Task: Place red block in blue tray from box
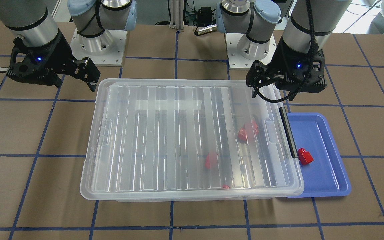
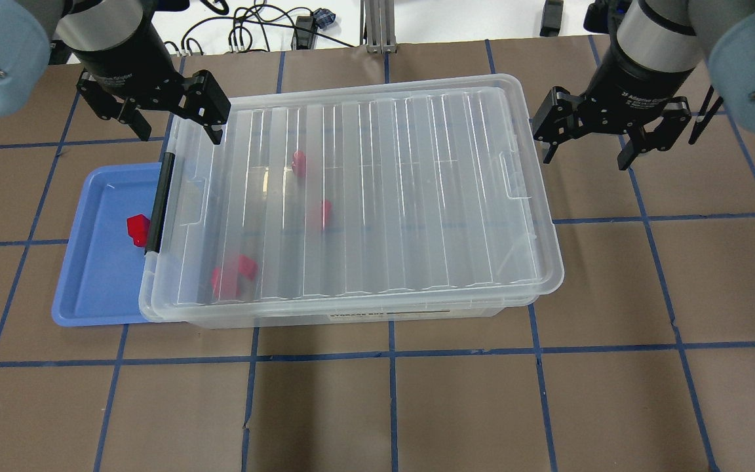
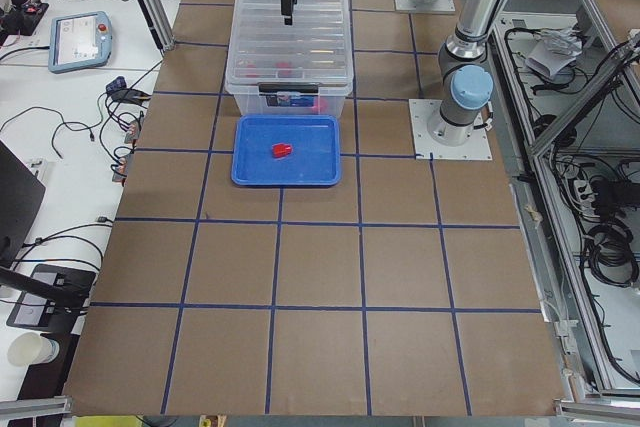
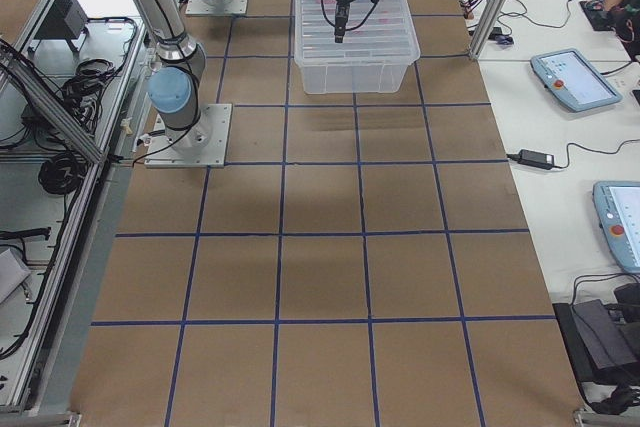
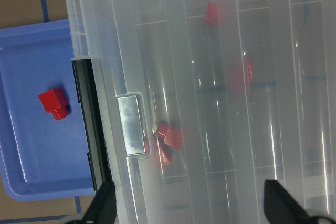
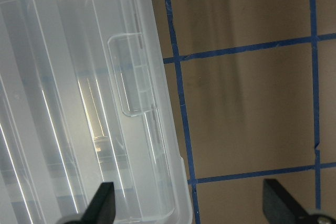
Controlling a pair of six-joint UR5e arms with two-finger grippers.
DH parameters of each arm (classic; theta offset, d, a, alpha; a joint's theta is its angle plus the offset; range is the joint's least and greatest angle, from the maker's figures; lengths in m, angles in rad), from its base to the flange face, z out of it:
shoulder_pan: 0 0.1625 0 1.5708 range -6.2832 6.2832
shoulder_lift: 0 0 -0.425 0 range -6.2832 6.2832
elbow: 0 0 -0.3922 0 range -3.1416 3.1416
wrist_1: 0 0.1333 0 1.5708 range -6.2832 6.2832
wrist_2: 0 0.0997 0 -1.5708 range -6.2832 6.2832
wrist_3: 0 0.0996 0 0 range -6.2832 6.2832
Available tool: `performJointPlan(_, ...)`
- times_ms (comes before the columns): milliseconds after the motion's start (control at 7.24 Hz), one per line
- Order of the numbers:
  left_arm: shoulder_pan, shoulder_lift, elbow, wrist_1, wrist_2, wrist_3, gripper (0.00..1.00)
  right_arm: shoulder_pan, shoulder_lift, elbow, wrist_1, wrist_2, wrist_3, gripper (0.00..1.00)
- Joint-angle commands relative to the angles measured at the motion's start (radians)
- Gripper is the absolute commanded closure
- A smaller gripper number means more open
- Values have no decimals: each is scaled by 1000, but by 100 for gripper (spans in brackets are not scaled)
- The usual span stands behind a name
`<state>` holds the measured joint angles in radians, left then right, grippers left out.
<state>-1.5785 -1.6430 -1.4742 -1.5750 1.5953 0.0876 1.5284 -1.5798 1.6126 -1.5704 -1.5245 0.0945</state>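
The clear box (image 1: 165, 140) lies mid-table with its ribbed lid on and its black latch bar (image 1: 288, 131) at the end by the blue tray (image 1: 327, 176). One red block (image 1: 305, 156) lies in the tray beside the latch bar. It also shows in the overhead view (image 2: 137, 229) and the left wrist view (image 5: 53, 103). More red blocks (image 1: 248, 130) show blurred through the lid. My left gripper (image 2: 171, 128) is open and empty above the box's far corner by the tray. My right gripper (image 2: 584, 157) is open and empty beyond the box's other end.
The table is brown with blue tape grid lines. The box (image 2: 430, 196) overlaps the tray's (image 2: 99, 275) inner edge. The arm bases (image 1: 95, 46) stand behind the box. Bare tabletop (image 2: 390, 406) lies in front of the box.
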Motion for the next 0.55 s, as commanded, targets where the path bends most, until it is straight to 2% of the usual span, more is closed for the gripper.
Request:
performJointPlan(0, 0, 0, 0, 0, 0, -2, 0, -1, -12, 1, 1, 0, 2, 0)
performJointPlan(414, 0, 0, 0, 0, -3, -2, 0, 1, -64, 26, 44, -14, 4, 0)
